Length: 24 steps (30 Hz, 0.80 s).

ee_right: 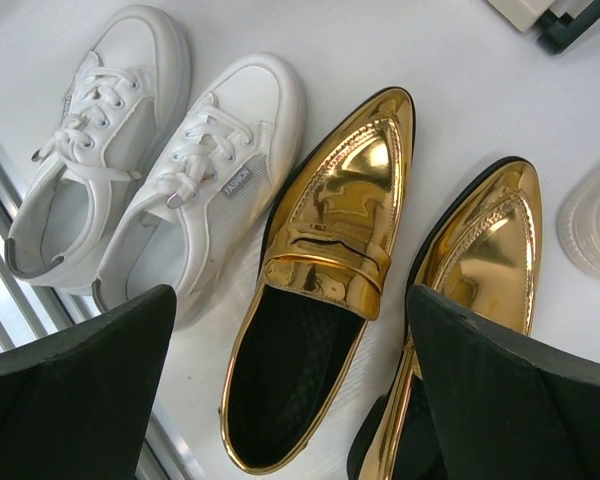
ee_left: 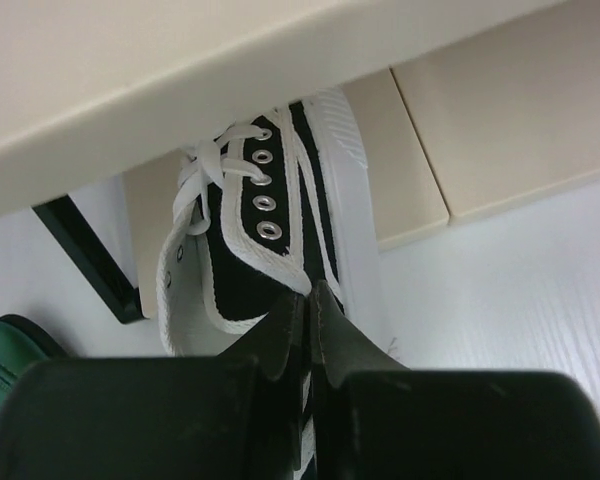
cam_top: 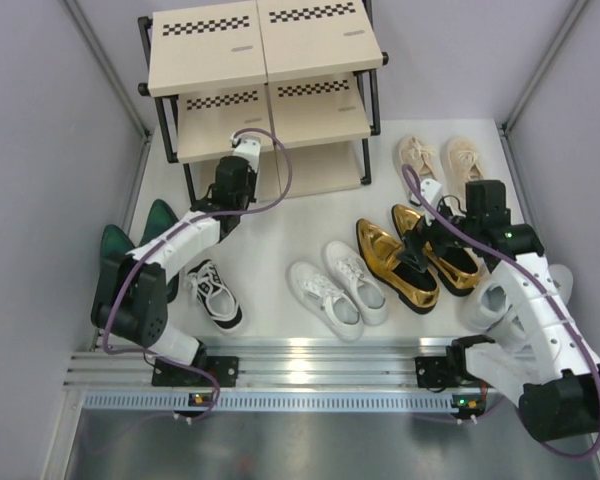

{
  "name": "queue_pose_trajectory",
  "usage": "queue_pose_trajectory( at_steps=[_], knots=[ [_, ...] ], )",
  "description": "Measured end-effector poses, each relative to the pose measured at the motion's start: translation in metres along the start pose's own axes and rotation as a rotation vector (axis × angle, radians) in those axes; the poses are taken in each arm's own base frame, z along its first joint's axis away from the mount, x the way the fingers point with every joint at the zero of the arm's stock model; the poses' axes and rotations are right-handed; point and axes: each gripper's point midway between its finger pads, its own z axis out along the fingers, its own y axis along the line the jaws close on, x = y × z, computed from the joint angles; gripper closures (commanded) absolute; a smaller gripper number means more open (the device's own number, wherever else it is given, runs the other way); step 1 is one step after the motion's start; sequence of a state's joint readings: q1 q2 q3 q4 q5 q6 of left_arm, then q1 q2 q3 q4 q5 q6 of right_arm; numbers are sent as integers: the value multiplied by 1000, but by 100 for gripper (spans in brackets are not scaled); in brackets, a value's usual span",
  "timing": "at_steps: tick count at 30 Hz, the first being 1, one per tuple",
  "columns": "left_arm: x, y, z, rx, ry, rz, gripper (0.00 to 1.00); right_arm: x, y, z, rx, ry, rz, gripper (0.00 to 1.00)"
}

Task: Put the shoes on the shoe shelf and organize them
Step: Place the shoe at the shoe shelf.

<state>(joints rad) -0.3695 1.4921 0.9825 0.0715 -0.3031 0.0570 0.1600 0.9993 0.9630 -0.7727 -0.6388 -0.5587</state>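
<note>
Your left gripper (ee_left: 310,300) is clamped tight on a black-and-white sneaker (ee_left: 250,220). The sneaker's toe is inside the shelf (cam_top: 210,60), with the middle board close overhead. Green loafers (cam_top: 130,245) lie front-left of the shelf. Your right gripper (ee_right: 290,300) gapes wide and empty over the gold loafers (ee_right: 325,230) in front of the shelf, with white lace-ups (ee_right: 130,150) beside them.

Grey tag (ee_right: 236,181): sewn on the side of the white lace-up (ee_right: 205,150) lying just left of the gold loafer (ee_right: 330,250). It appears to read "FASHION" in small pale capitals running along the shoe.
Small dark marks (cam_top: 242,47): one on each top board of the shoe shelf (cam_top: 205,70), well beyond the gold loafer, each printed just under the board's checkered strip. They are too small to read.
</note>
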Motion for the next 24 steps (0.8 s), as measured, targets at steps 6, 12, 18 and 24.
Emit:
queue_pose_trajectory(
  at_steps=[6,12,18,24],
  knots=[
    [-8,4,29,-25,0,-14,100,1,-4,-2,11,-1,-2,1],
    [-19,1,47,-32,-27,-25,100,0,-6,-5,23,-8,-12,0],
    [-20,-2,65,-45,-33,-43,100,0,-10,-10,44,-14,-36,1],
    [-17,-5,81,-61,-24,-61,100,3,-12,-15,55,-14,-45,1]
  ],
)
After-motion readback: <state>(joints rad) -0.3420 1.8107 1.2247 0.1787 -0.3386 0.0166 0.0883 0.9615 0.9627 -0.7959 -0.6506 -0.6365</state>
